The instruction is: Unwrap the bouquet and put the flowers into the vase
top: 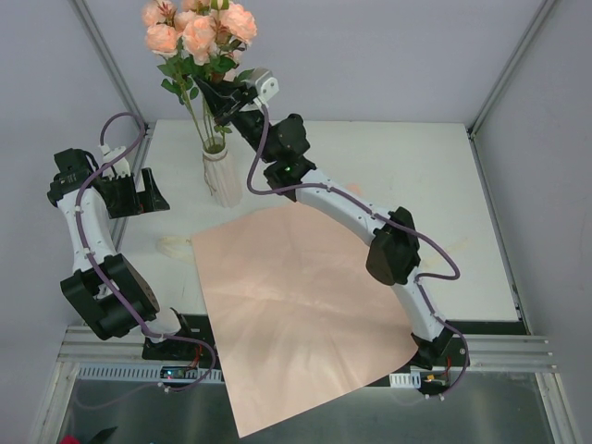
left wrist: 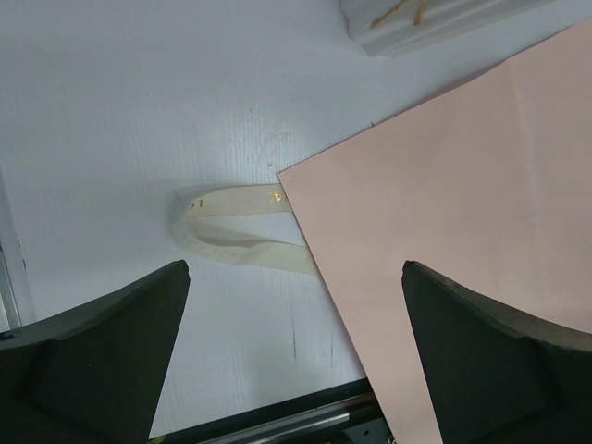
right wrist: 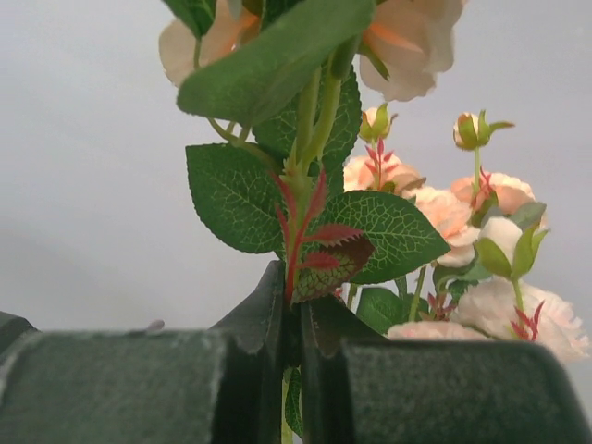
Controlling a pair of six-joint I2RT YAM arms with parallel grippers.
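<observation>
The flowers [top: 199,32], peach-pink roses on thin green stems, stand upright with their stem ends in the mouth of the white ribbed vase [top: 222,178] at the back left. My right gripper [top: 205,91] is shut on the stems just under the leaves, well above the vase. In the right wrist view its jaws [right wrist: 294,277] pinch a stem with green and red leaves [right wrist: 319,245]. The bouquet's pink paper [top: 296,305] lies unfolded flat on the table. My left gripper [top: 139,196] hangs open and empty left of the vase, above the table [left wrist: 296,268].
A cream ribbon [left wrist: 236,231] lies loose on the white table by the paper's far-left corner. The paper overhangs the table's front edge. Grey enclosure walls and frame posts stand close behind the vase.
</observation>
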